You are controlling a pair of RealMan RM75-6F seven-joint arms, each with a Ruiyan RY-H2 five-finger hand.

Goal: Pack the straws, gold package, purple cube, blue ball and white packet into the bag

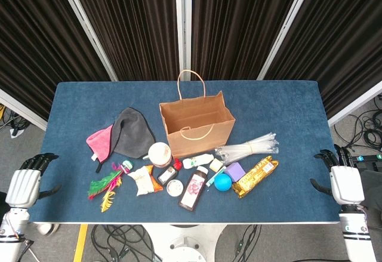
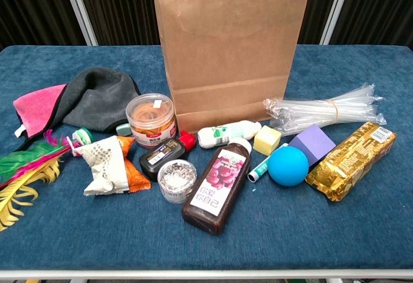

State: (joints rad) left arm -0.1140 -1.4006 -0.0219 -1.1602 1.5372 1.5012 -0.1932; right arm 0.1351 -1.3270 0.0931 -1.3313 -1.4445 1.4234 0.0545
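A brown paper bag stands upright and open in the middle of the blue table. Right of it lies a bundle of clear straws. In front of those sit the purple cube, the blue ball and the gold package. The white packet lies left of centre, its wrapper partly orange. My left hand hangs off the table's left edge, open and empty. My right hand is at the right edge, fingers spread, holding nothing.
Clutter in front of the bag: a dark juice bottle, round tub, small silver tin, white bottle, yellow block. Grey and pink cloths and coloured feathers lie to the left.
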